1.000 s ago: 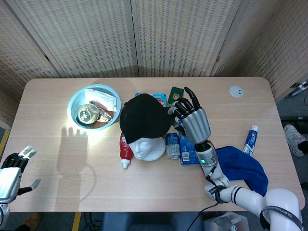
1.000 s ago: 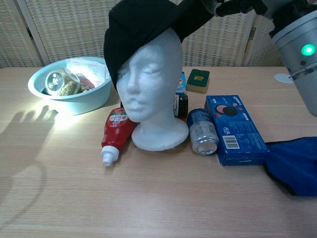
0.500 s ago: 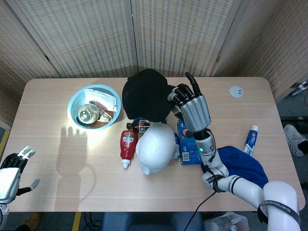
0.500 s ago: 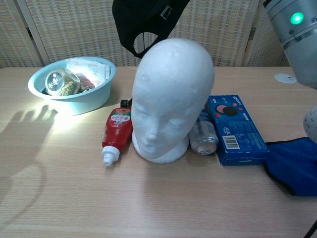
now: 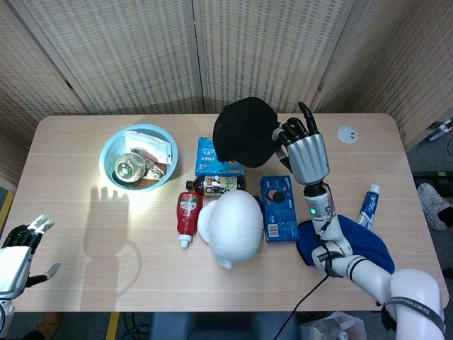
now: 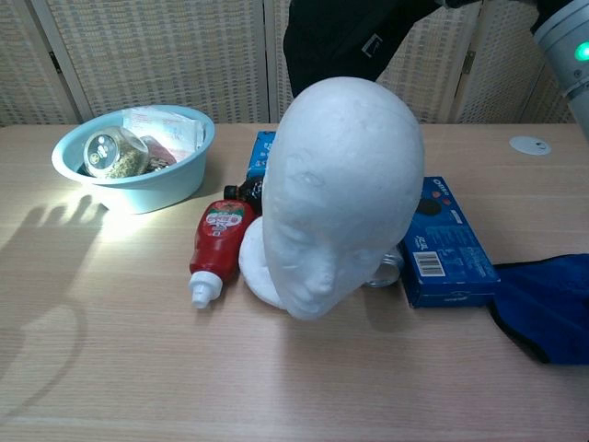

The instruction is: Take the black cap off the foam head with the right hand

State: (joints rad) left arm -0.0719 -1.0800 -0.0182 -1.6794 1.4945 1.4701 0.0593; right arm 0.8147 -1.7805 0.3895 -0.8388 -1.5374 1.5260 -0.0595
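Observation:
My right hand point(image 5: 306, 150) holds the black cap point(image 5: 244, 134) by its edge, lifted in the air above the back middle of the table; in the chest view the cap point(image 6: 345, 41) hangs at the top edge and the hand itself is cut off. The white foam head point(image 5: 232, 227) is bare and tips forward toward the front edge; its face point(image 6: 336, 193) leans down and forward. My left hand point(image 5: 18, 251) hovers at the far left above the table's edge, fingers apart, holding nothing.
A light blue bowl point(image 5: 113, 145) with packets and a jar sits at the back left. A red bottle point(image 5: 186, 214), a blue box point(image 5: 279, 218), a blue carton point(image 5: 209, 157), a blue cloth point(image 5: 350, 251), a tube point(image 5: 368, 205) and a white disc point(image 5: 347, 134) lie around.
The cap came off the foam head and my right hand carried it back and to the right. The bare head has tipped forward.

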